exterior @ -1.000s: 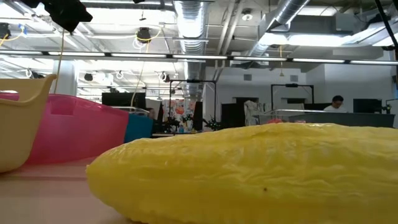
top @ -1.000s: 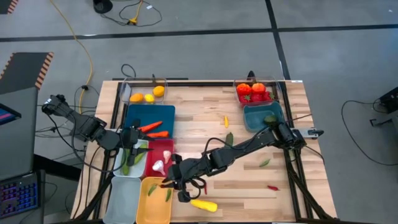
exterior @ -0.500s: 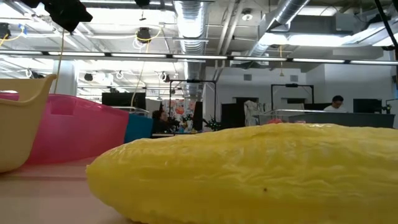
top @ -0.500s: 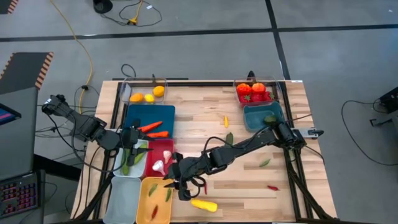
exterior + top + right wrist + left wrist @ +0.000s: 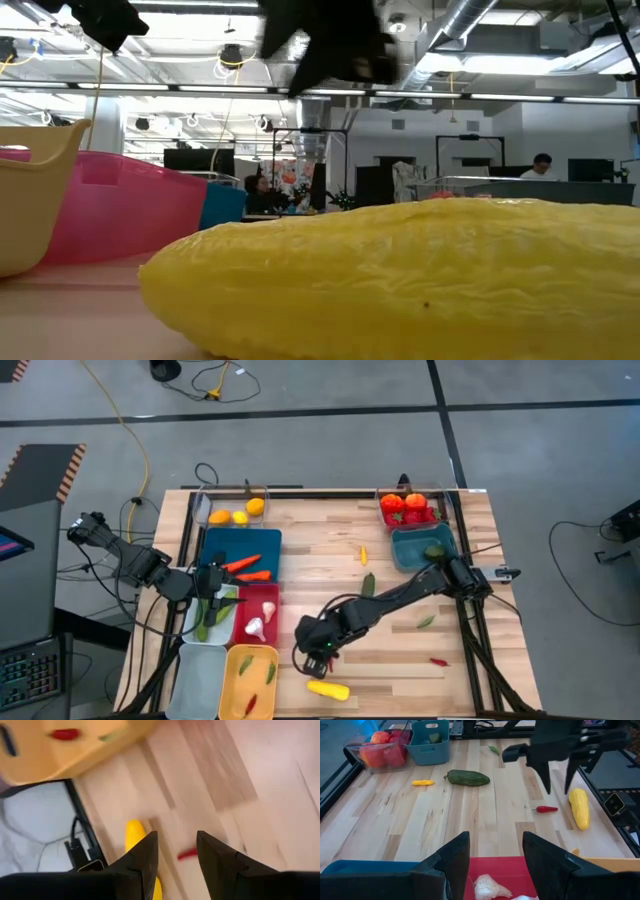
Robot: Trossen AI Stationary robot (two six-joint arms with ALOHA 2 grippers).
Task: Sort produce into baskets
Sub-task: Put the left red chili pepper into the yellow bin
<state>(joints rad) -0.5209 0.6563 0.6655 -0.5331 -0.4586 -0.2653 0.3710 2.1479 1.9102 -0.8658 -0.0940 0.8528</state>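
My right gripper [image 5: 318, 651] hangs over the front of the table just beside the yellow bin [image 5: 250, 680], fingers parted with nothing between them. What matters now is the yellow squash [image 5: 329, 689]: it lies on the bare wood just beyond the gripper toward the table's front edge, its long axis running roughly along that edge, so I judge the fingers must straddle its narrow width. A small red chilli [image 5: 546, 809] sits between gripper and squash in the left wrist view, close enough to get nudged. The right arm is plainly nearer; my left gripper [image 5: 495, 857] waits over the red bin [image 5: 256, 615], fingers spread and empty, garlic [image 5: 489, 885] below. In the low view the squash fills much of the lower half, hiding the table behind. The right wrist view is smeared, so the squash's exact lie there is hard to read.
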